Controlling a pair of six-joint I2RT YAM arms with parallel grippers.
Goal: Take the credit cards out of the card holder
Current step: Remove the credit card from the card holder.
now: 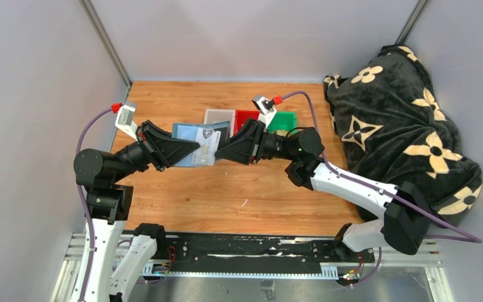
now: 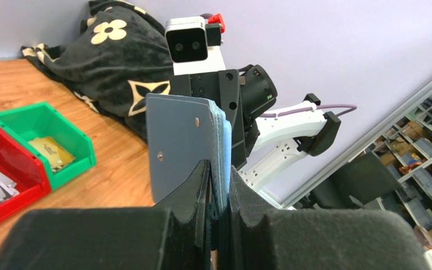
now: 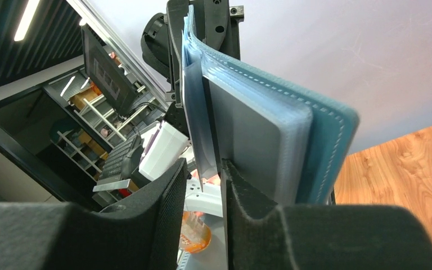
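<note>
Aloft, left claw (image 2: 218,181) clamps the card holder (image 2: 183,140) — right claw (image 3: 202,167) slack; jaws parted round a sleeve (image 3: 194,112)

the card holder (image 2: 183,143) is slate blue outside, with paler blue leaves, light stitching and clear sleeves, and the printed card (image 3: 247,140) in it is white. a white bin (image 1: 219,116), a red bin (image 1: 246,117) and a green bin (image 1: 284,121) stand on an orange-brown wood-grain table (image 1: 226,189), and the blanket (image 1: 402,132) is black with cream flowers and four-point stars. the left gripper (image 2: 218,180) and right gripper (image 3: 203,174) are black, the arms (image 1: 346,182) white and black, the cables (image 1: 314,113) purple, the walls (image 1: 38,75) pale grey.
</note>
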